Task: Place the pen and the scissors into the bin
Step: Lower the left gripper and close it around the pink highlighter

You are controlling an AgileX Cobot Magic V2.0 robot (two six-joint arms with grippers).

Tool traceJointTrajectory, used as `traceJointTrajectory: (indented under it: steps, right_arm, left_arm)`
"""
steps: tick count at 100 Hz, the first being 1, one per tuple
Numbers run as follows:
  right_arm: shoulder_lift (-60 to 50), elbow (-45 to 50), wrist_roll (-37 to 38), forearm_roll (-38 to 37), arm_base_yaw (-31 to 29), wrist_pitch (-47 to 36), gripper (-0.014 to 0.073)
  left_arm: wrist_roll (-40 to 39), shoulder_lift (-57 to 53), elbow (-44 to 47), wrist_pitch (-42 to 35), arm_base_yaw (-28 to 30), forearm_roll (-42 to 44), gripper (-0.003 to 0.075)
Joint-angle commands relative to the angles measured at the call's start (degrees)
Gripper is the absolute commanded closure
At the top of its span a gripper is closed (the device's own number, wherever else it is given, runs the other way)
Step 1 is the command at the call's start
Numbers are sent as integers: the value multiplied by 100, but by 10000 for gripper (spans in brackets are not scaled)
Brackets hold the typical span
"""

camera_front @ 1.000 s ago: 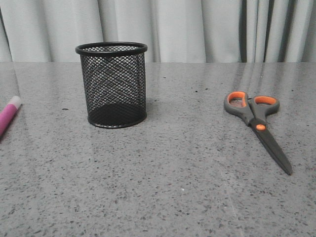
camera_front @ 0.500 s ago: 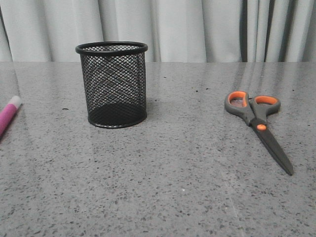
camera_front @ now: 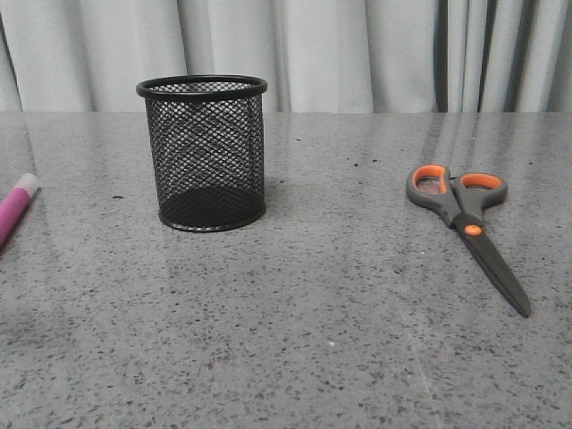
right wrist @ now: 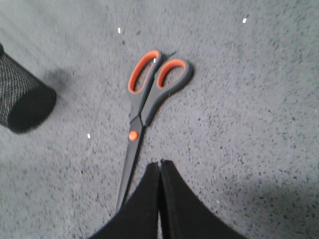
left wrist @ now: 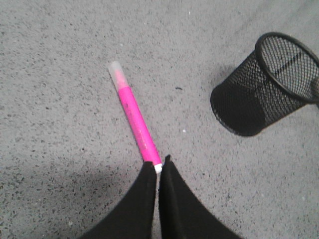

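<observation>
We're at the approach: both grippers, left and right, hover clenched and empty. The slim magenta pen lies far left, grey-and-orange scissors right, both outside the black mesh bin. Next, jaws must part.

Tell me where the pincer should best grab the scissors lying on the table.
Probably from above, at the narrow neck by the orange screw. The scissors lie flat and closed, so pinching across that slim part suits a top-down grip better than the wide handle loops.
</observation>
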Motion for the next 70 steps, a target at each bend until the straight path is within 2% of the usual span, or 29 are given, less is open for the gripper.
traceJointTrajectory:
  steps: [1,25,60,70]
  right_arm:
    - [477,-471,-229,24,-39,86,659]
    - [1397,-1187,-228,24,-39,517,659]
    - [1689,-1296,-294,24,-39,618,658]
    - [1776,-1319,-376,24,-39,720,620]
  left_arm:
    - [86,234,-357,-36,12,-116,740]
    - [226,639,-556,172,12,-155,740]
    - [226,712,-694,388,12,-209,739]
    - [468,812,-811,511,12,-209,732]
